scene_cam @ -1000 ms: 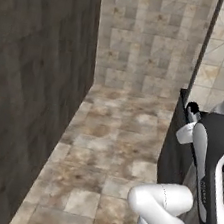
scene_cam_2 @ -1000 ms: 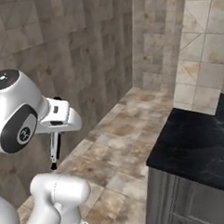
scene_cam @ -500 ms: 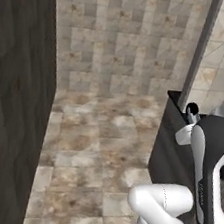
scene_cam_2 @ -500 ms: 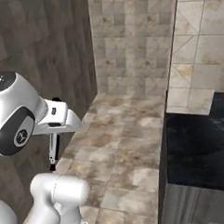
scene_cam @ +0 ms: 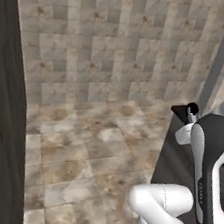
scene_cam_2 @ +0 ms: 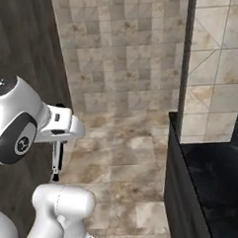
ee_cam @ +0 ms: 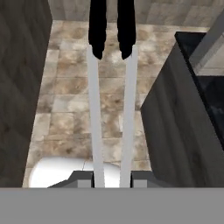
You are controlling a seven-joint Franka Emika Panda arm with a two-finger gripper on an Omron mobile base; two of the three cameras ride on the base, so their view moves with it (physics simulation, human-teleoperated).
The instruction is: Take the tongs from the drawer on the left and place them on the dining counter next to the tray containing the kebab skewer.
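My gripper [ee_cam: 112,178] is shut on the tongs [ee_cam: 95,113]. In the hand view their two pale silvery arms run side by side away from the fingers and end in black tips over the floor tiles. From the right base camera the tongs [scene_cam_2: 57,161] hang straight down as a slim dark rod under the gripper [scene_cam_2: 58,142], just above the arm's white base joint. The drawer, the tray and the kebab skewer are out of view.
A black, white-veined counter top [scene_cam_2: 218,177] with a dark side panel [ee_cam: 175,131] stands to the right; I cannot tell whether it is the dining counter. A dark wood-grain wall [scene_cam: 2,119] runs along the left. Brown floor tiles [scene_cam: 89,146] stretch between them to a tiled wall.
The whole picture has swung, so the base has turned: the dark wall slid towards the left edge and the counter came nearer. The gripper still holds the tongs the same way.
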